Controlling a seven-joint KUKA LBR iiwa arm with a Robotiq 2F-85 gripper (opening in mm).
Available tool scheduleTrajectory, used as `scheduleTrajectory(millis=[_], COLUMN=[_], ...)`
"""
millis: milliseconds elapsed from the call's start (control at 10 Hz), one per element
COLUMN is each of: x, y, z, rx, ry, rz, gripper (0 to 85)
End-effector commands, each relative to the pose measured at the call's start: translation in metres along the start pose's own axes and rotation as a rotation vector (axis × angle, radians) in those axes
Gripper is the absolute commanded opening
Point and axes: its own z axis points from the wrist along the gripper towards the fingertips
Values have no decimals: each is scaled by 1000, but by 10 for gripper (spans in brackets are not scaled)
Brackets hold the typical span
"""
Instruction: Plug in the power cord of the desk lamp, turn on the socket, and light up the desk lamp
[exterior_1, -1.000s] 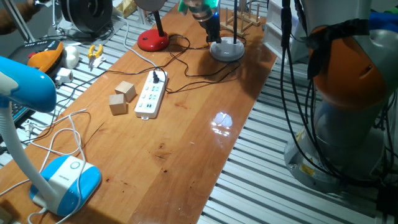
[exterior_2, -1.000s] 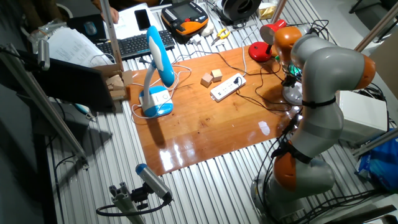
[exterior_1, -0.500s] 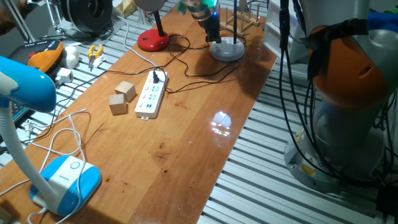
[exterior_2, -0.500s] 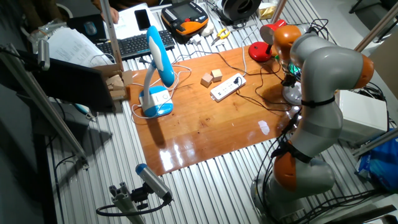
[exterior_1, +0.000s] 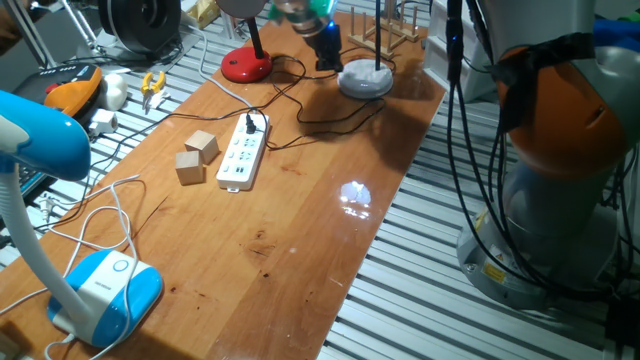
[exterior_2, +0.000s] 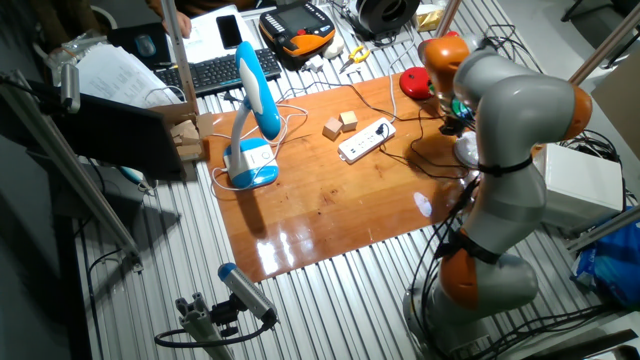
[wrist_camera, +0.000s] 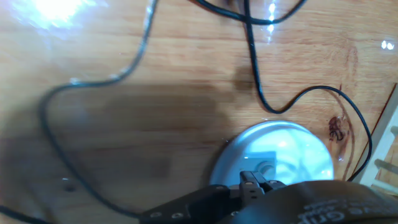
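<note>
The end effector (exterior_1: 325, 52) hovers beside the grey lamp base (exterior_1: 365, 80) at the tabletop's (exterior_1: 300, 230) far end; it is clenched.

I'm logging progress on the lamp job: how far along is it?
Done, apparently: a black plug sits in the white power strip. Whose cord it is, and whether the strip is switched on, cannot be told. In hand: the gripper hovers beside the grey lamp base, jaws shut on nothing. Left: nothing shows a lamp lit.
</note>
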Motion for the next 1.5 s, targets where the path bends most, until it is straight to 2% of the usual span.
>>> scheduleTrajectory(millis=[0, 200, 400, 500, 700, 800, 1100, 1200, 1400], x=[-3, -6, -10, -12, -14, -14, -19, -18, -18], y=[16, 37, 51, 53, 53, 52, 47, 48, 48], z=[-14, -34, -44, -45, -43, -43, -41, -41, -41], rx=[0, -17, -50, -59, -79, -77, -99, -100, -52], ry=[4, 4, 0, -15, -24, -26, -6, -14, -34], rz=[10, 34, 33, 33, 23, 24, 5, 13, -4], gripper=[0, 0, 0, 0, 0, 0, 0, 0, 0])
